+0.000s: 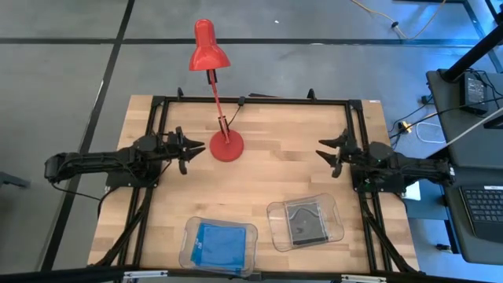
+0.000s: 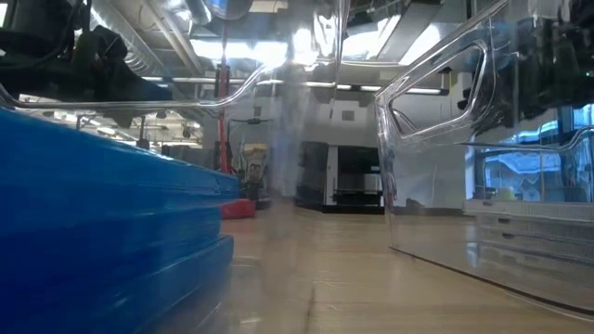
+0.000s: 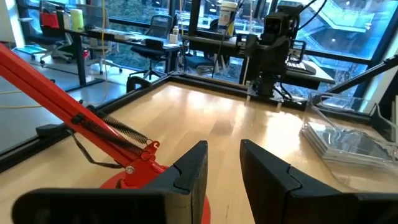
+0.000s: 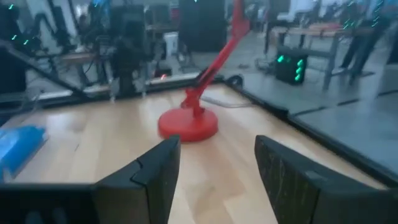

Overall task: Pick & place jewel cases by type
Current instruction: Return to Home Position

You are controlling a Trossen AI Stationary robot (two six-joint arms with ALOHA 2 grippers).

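The blue jewel cases lie stacked in a clear tray near the table's near edge, left of centre. They fill the low view's left as a blue stack. The dark grey cases lie in a second clear tray to its right, which also shows in the left wrist view. My left gripper hovers open at the table's left, just beside the lamp base. My right gripper hovers open at the table's right. Both are far from the trays and hold nothing.
A red desk lamp stands on its round base in the table's far part, left of centre, its arm leaning toward the far edge. The base lies close in front of my left gripper and farther from my right gripper. A black frame rims the table.
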